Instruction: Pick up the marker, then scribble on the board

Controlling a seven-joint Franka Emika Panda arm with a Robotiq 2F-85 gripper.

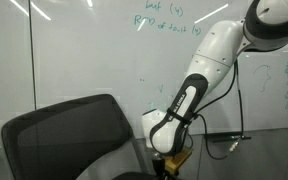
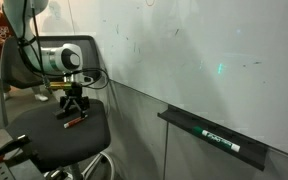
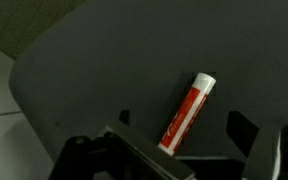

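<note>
The marker [image 3: 188,112] lies flat on the bench [image 2: 50,142], which here is the black padded seat of an office chair. In the wrist view it is a red stick with a white end. It sits aslant, the white end pointing to the far right and the red body running back toward the camera. In an exterior view it shows as a small red stick [image 2: 74,121] on the seat, right under the tool.

The pincer [image 2: 74,108] hangs just above the seat with its jaws spread. In the wrist view its two dark fingertips [image 3: 124,118] stand on either side of the marker, clear of it, with a gap on both sides. Nothing is pinched.

The white arm [image 1: 199,80] bends down from the upper right and reaches beside the mesh chair back [image 1: 64,135], which leaves the tool's fingertips out of sight in that view.

The board [image 1: 84,50] fills the wall behind, glossy white with faint green writing. Far to the right, a dark tray [image 2: 184,122] on the board [image 2: 204,50] holds a green-and-white pen [image 2: 220,139].
</note>
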